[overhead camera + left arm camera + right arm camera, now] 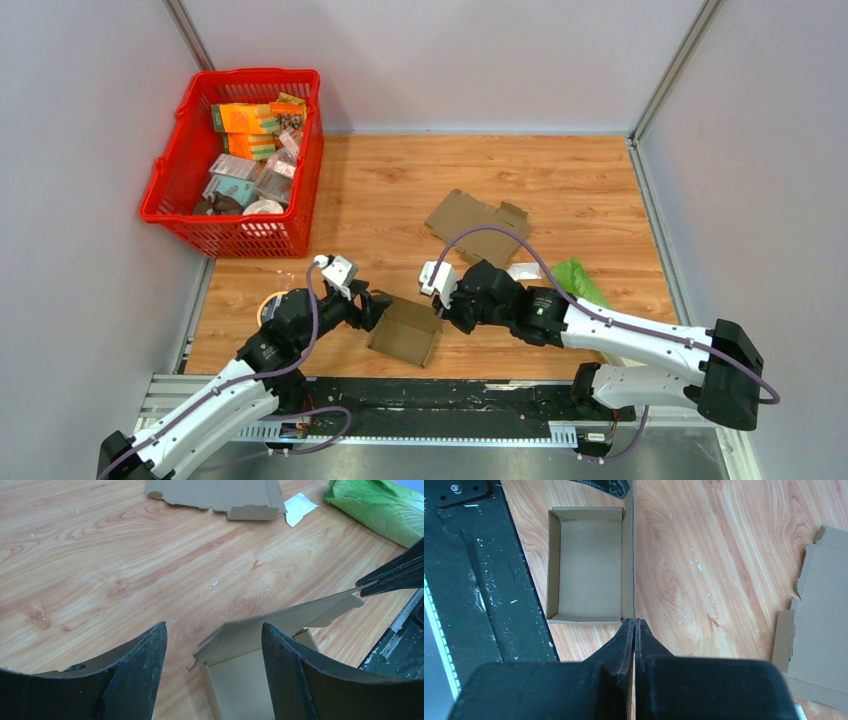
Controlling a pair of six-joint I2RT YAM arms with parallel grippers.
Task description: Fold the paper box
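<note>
Right gripper [634, 624] clamps the flap [280, 622] — left gripper [212, 628] gapes, empty (beside the box [584, 565]). Lower flap in 1 slow arc, crease straight.

The box [584, 560] is matt cardboard, the table [724, 555] smooth wood grain, the basket [250, 73] glossy plastic.

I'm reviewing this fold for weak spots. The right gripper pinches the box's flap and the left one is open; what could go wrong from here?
1. The right gripper grips the flap only at its thin edge, so it may slip or tear the card.
2. Nothing pins the box; with the left gripper open, folding may drag it onto the black rail beside it.
</note>
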